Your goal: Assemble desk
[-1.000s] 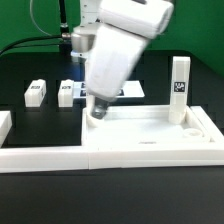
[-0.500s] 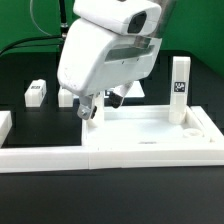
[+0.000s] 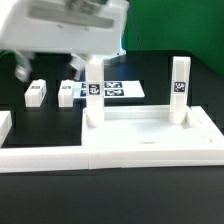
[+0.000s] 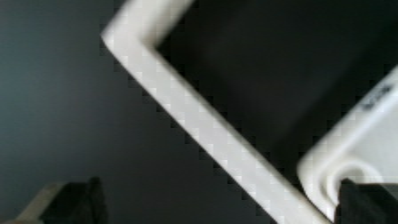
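Note:
The white tabletop point(image 3: 150, 138) lies rim-up at the exterior view's right. One leg block point(image 3: 93, 95) stands upright in its far left corner, another point(image 3: 179, 90) in its far right corner. Two more leg blocks point(image 3: 35, 93) point(image 3: 68, 93) lie on the black table to the left. My gripper point(image 3: 47, 66) hangs high above those loose blocks, open and empty. In the wrist view the gripper point(image 4: 217, 203) shows dark fingers point(image 4: 71, 203) at both sides with nothing between them. A blurred white rim point(image 4: 205, 110) runs across below it; I cannot tell which part it is.
The marker board point(image 3: 118, 90) lies flat behind the tabletop. A long white border rail point(image 3: 40, 156) runs along the front, with a short piece point(image 3: 5, 123) at the left edge. The arm's white body point(image 3: 65, 22) fills the upper left.
The arm has lifted off the tabletop's far left corner and swung up and to the exterior view's left. The leg block there now stands alone, uncovered.

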Controlling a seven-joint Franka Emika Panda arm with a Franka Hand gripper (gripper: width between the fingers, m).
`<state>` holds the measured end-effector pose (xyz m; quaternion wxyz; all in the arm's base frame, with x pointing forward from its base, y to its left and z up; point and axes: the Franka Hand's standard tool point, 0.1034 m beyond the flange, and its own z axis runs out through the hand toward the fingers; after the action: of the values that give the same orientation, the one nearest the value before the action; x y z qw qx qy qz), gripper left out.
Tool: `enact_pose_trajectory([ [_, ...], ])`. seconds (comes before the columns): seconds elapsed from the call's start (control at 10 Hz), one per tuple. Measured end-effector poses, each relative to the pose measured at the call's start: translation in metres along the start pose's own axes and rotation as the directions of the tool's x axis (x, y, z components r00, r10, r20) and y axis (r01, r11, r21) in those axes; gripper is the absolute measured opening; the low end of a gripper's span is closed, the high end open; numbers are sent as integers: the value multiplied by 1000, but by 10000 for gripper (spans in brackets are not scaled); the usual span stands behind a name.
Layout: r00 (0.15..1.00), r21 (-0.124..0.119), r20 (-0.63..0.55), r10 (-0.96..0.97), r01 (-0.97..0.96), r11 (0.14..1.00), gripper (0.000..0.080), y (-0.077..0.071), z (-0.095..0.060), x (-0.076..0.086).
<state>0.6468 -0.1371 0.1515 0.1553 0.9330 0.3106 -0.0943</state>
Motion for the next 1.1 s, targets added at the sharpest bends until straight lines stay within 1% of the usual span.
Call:
enact_pose_trajectory([
  [0.1, 993, 2, 1, 114, -114, 993, 649, 2, 0, -3],
  [0.4, 953, 9, 1, 302, -302, 953, 649, -1, 1, 0],
  [0.5, 927, 11, 1, 375, -375, 927, 649, -2, 1, 1],
  [0.6, 902, 32, -3, 432, -431, 902, 649, -2, 0, 0],
  [0.7, 861, 90, -10, 509, -506, 858, 649, 6, -2, -15],
  [0.8, 813, 126, 3, 582, -577, 807, 649, 13, -1, -37],
  [0.9, 727, 191, 42, 686, -679, 709, 649, 12, 5, -56],
  [1.0, 634, 250, 89, 768, -761, 599, 649, 13, 7, -69],
  [1.1, 603, 254, 100, 792, -785, 565, 649, 13, 8, -70],
])
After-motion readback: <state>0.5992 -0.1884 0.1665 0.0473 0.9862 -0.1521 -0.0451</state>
